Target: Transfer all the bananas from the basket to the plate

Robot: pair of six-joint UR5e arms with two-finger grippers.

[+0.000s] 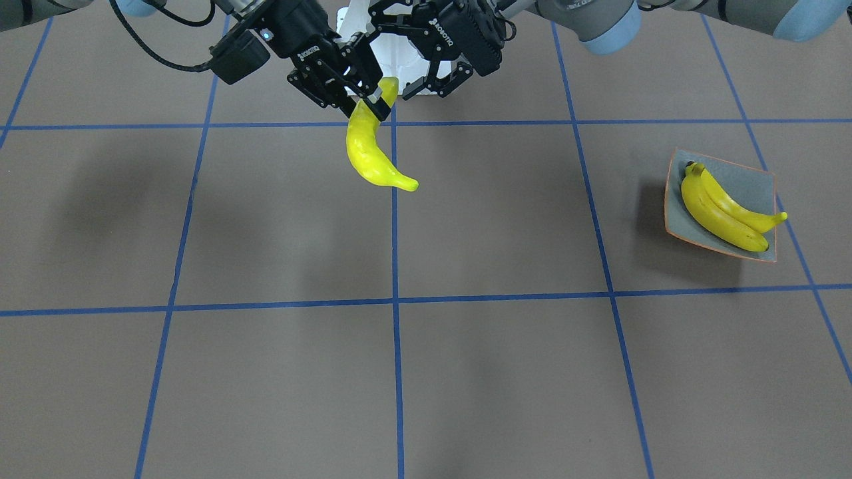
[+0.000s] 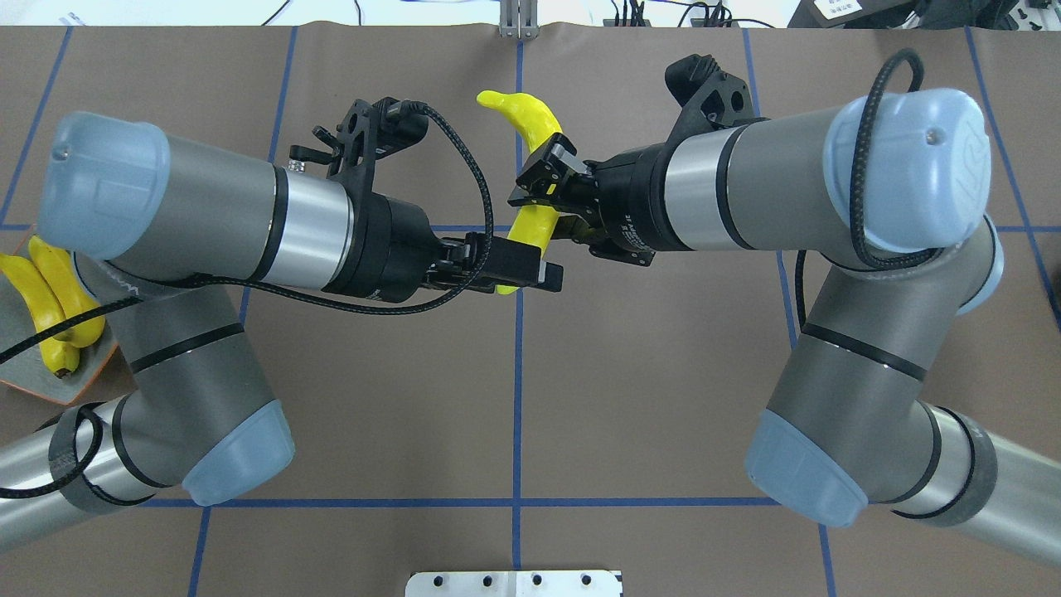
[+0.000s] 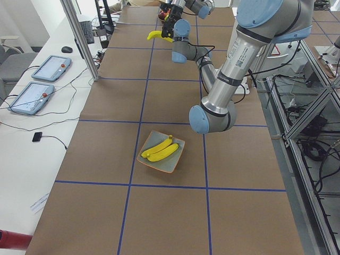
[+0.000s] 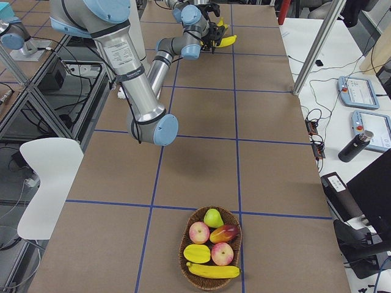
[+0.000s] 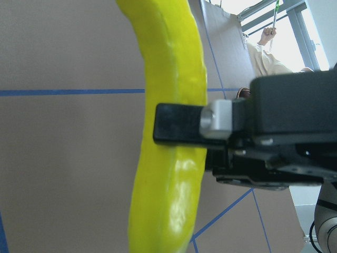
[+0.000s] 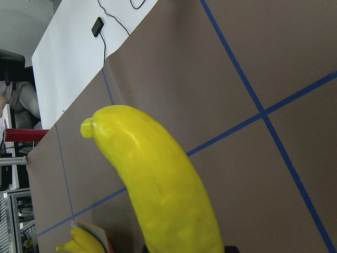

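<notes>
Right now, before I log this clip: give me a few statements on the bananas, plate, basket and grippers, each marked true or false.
1. Two bananas lie on the plate. True.
2. The basket holds no banana. False: one banana lies in it, along with other fruit.
3. The right gripper is shut on the held banana. True.
4. The plate stands right beside the basket. False: the plate is at the table's end on the robot's left, the basket at the end on its right.
5. The held banana lies flat on the table. False: it hangs in the air from the right gripper.
</notes>
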